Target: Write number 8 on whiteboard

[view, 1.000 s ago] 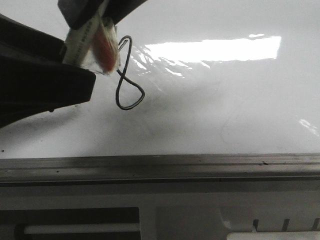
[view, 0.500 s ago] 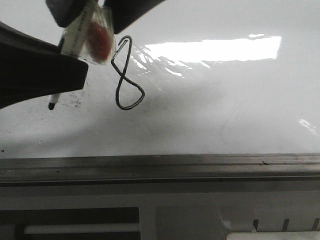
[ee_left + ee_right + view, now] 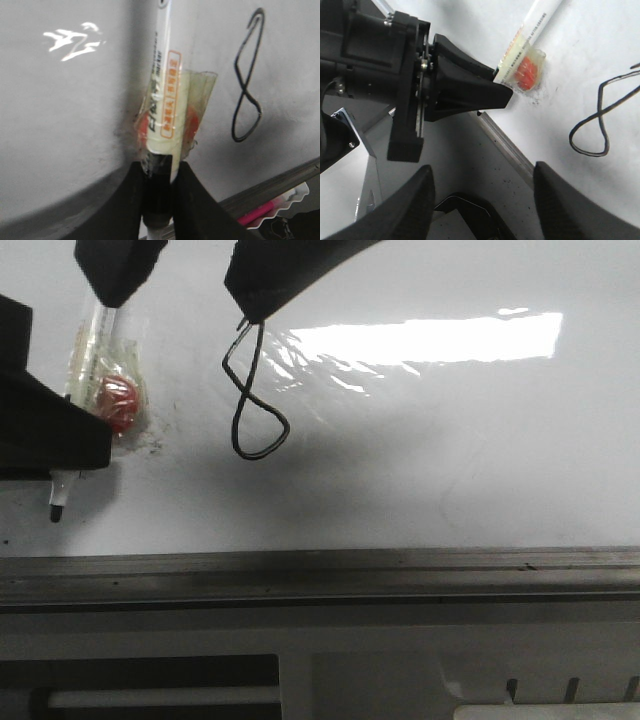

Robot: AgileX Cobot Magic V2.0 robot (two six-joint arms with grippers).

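Glossy white whiteboard (image 3: 450, 440): fills the table ahead, grey frame nearest.
Number 8 (image 3: 252, 390): black line, just beside the left gripper.
Left gripper (image 3: 159, 200): clamped on the marker (image 3: 160, 95).
Right gripper (image 3: 482, 195): fingers spread, empty.

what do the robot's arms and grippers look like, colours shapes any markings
Both grippers are matte black with broad, wedge-shaped fingers tapering to blunt tips. The left gripper sits on a blocky black housing with small visible screws. The right gripper shows two wide, rounded black fingers. No markings, cables or sleeves are visible.
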